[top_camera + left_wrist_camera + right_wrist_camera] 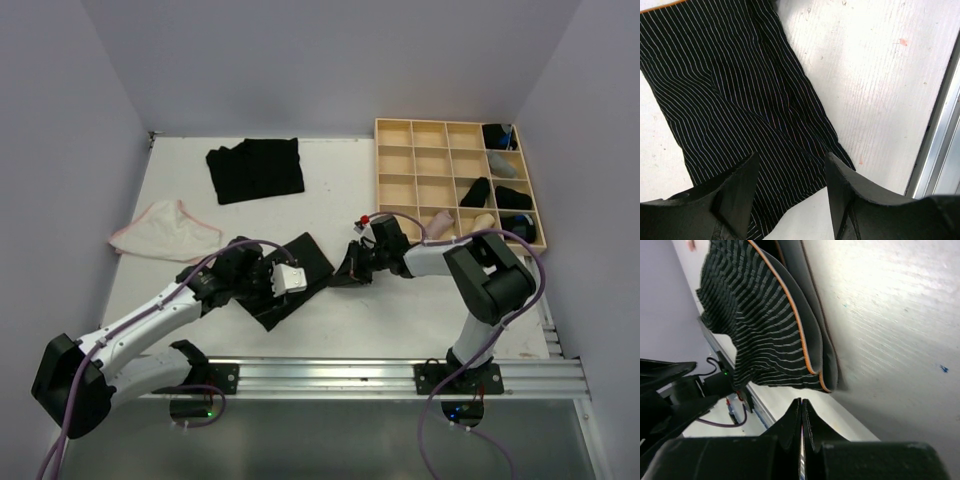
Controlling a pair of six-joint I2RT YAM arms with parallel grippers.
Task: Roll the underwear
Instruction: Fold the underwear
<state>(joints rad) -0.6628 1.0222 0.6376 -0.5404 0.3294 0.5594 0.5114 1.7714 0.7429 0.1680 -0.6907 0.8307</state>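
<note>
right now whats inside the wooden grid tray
Dark and pale rolls sit in the right and near compartments of the wooden grid tray. The right arm covers part of its near edge.

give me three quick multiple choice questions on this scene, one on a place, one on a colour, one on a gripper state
1. Where on the table does the whitish underwear lie?
A. right edge
B. left side
C. dead centre

2. What colour is its edging?
A. green
B. pink
C. blue

3. How does the left gripper stand?
A. open over the striped underwear
B. shut on a roll
C. shut and empty

Answers:
1 B, it lies spread out flat behind the left arm.
2 B, a pink line runs round its rim.
3 A, the wrist view shows its fingers apart with the striped cloth below them.
</note>
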